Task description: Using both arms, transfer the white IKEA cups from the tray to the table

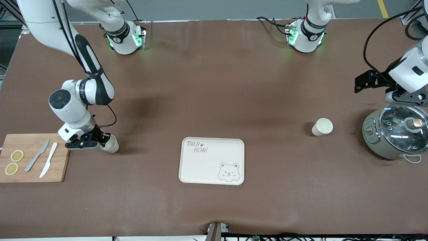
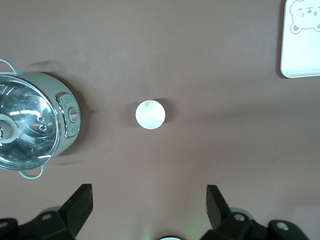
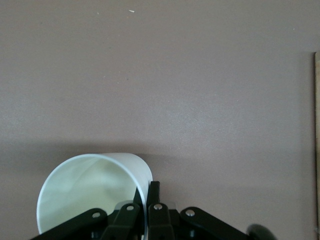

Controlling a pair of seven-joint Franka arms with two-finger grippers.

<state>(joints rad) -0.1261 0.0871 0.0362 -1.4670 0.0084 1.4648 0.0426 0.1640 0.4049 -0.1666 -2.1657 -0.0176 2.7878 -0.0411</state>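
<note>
Your step in hand looks like the release of the second cup (image 1: 111,144): the right end effector (image 1: 102,142) is low over the worktop (image 1: 214,93) beside the cutting board (image 1: 33,162), its fingers (image 3: 152,197) pinched together on the cup's rim wall, one inside and one outside. Set the base flat on the worktop before you part the fingers, since the cup seems slightly tipped in the front view; then lift straight up so the inner finger does not drag the rim and topple it. Keep clear of the board and its two knives (image 1: 43,159). The right arm reaches down from its base with the elbow bent and the wrist angled toward the tray (image 1: 212,160), which now lies bare nearer the front camera. The other cup (image 1: 322,127) already stands upright on the worktop toward the left arm's end, near the cooker (image 1: 394,134). The left end effector (image 2: 149,205) hangs high above the worktop near that cup and the cooker, its fingers wide apart and holding nothing; that arm waits.
</note>
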